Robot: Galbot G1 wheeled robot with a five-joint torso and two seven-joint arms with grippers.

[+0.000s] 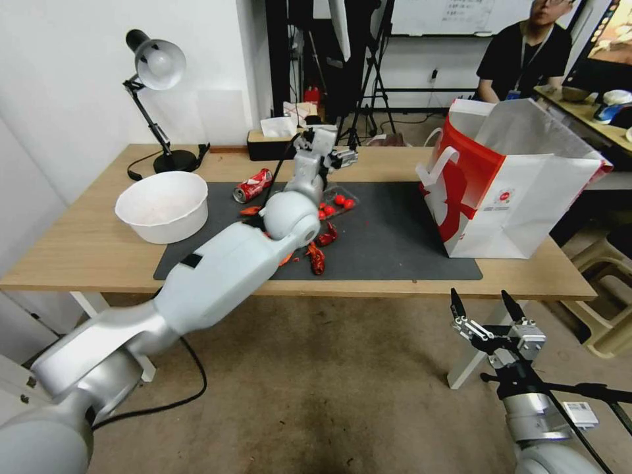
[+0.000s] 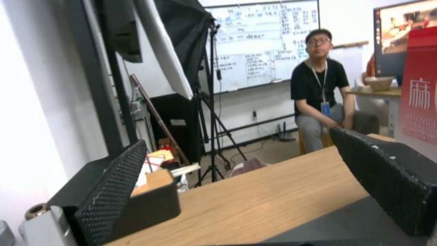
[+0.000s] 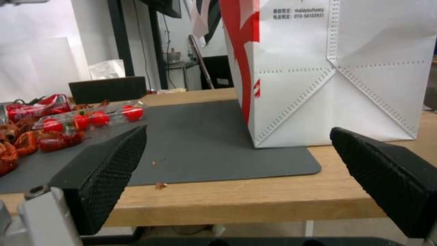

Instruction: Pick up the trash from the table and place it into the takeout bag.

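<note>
So the left hand (image 1: pixel 342 157) hangs spread wide and empty past the trash pile, with the dented red soda can (image 1: pixel 253 185) at its 8 o'clock, probably lining up, while the takeout bag (image 1: pixel 507 181) gapes at the bench (image 1: pixel 85 243) edge and the right hand (image 1: pixel 482 308) waits open below.

takeout bag (image 3: pixel 346 85) | "010-58103931" | side: "麻" (image 2: pixel 419 94)

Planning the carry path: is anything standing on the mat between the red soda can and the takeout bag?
Yes. From the dented red soda can, a clear tray of cherry tomatoes and the left gripper lie towards the takeout bag. Beyond them the dark grey mat is bare.
</note>
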